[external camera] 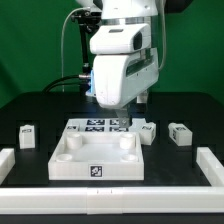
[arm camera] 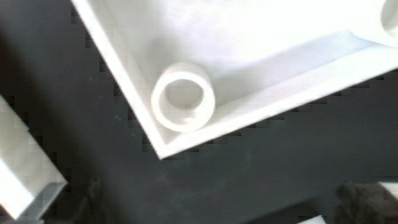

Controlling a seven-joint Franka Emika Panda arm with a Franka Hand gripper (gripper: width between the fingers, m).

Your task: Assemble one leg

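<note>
Four legs show in the exterior view, each a small white block with a tag: one at the left [external camera: 27,135], one at the right [external camera: 180,132], one behind the tray-like part's back left corner, and one [external camera: 147,130] just right of my gripper. My gripper [external camera: 128,112] hangs low over the back right corner of the large white tray-like part [external camera: 68,162]. In the wrist view that part's corner with a round socket [arm camera: 183,97] lies below my gripper [arm camera: 205,205]. The dark fingertips [arm camera: 365,200] stand far apart at the frame's edge with only black table between them. The gripper is open and empty.
The marker board [external camera: 92,126] lies behind the tray-like part. White rails border the table at the exterior view's left [external camera: 6,160], right [external camera: 211,166] and front [external camera: 110,199]. A white edge [arm camera: 22,150] shows beside the corner in the wrist view; I cannot tell what it is.
</note>
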